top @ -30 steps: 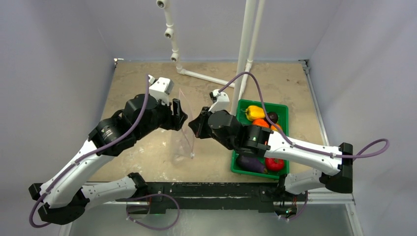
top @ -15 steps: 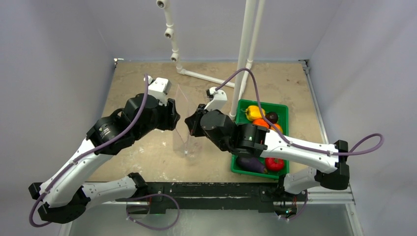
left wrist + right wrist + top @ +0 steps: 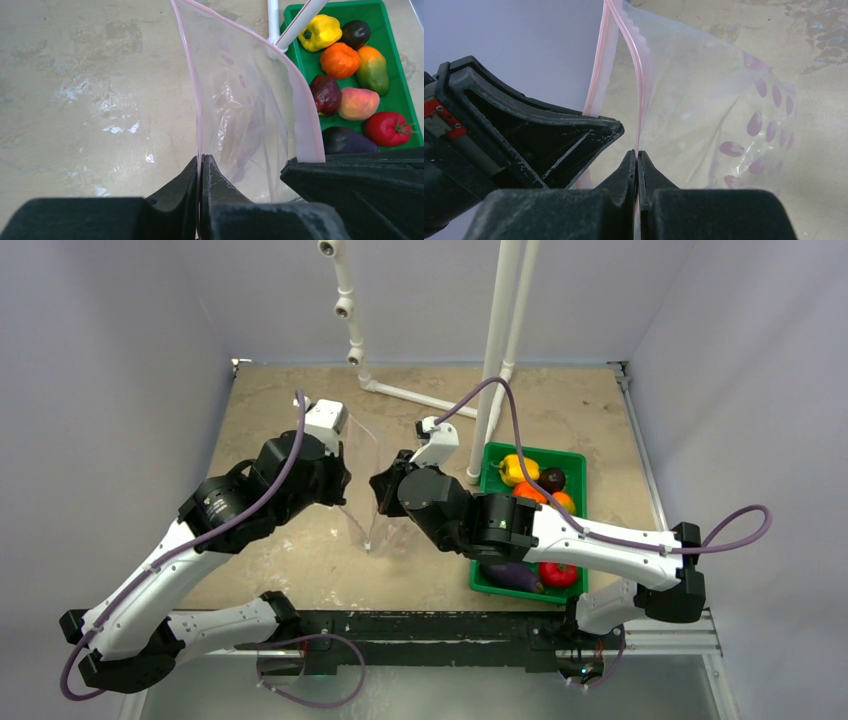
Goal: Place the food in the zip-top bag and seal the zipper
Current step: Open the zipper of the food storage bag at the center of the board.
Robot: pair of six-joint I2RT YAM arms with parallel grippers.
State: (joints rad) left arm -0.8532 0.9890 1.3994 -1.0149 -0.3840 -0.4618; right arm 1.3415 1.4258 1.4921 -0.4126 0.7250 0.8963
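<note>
- Beige, stained tabletop (image 3: 75, 100), with pale walls (image 3: 120, 340) around it.
- The green tray (image 3: 304, 62), to the right of the right hand (image 3: 636, 156), holds the food (image 3: 358, 103).
- The zip-top bag (image 3: 250, 100) is upright between the hands. The left hand (image 3: 200, 162) and the right hand are each clamped on its pink zipper (image 3: 191, 75).

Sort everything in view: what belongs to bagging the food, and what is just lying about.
For the job:
zip-top bag
zipper, one lip pinched by the left gripper, the other by the right gripper
food: yellow pepper, orange fruit, mango, peach, tomato, eggplant

Just there:
green tray
white pipes
table
</note>
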